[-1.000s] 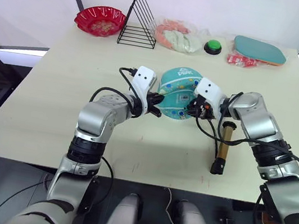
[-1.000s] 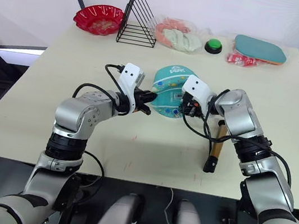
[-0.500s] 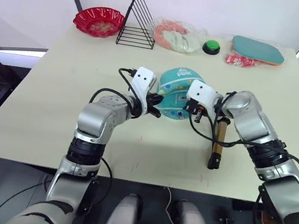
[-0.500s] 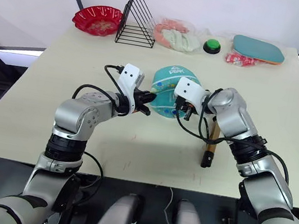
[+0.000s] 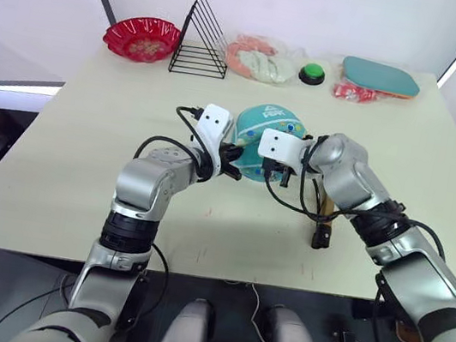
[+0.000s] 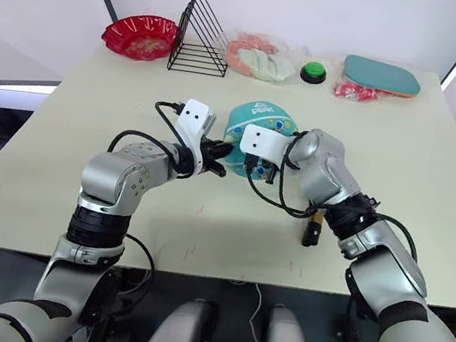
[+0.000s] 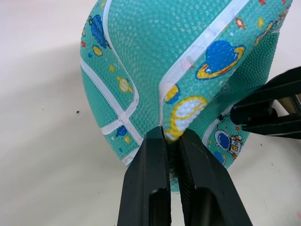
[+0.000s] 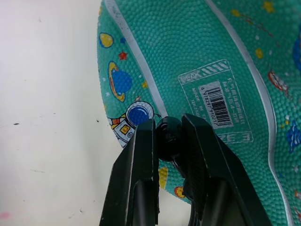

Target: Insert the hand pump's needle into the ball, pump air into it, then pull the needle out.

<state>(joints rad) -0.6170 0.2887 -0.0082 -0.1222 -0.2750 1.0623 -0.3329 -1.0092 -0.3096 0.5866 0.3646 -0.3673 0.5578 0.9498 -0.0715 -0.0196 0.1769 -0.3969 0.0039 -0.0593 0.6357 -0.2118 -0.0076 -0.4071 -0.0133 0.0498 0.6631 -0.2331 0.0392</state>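
Ball (image 5: 262, 129) — wire rack (image 5: 200, 38) well behind

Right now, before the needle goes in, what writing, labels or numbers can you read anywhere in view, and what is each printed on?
"PEAK": white logo on top of the teal-blue ball with white bands, just legible in the head views.
"PEAK": small header of the white barcode label on the ball; likely, but blurred.
"6 976297 910317": digits beside the barcode, approximate only.
Small lines beside the barcode: too blurred to read.
Outlined characters under the label: not readable.
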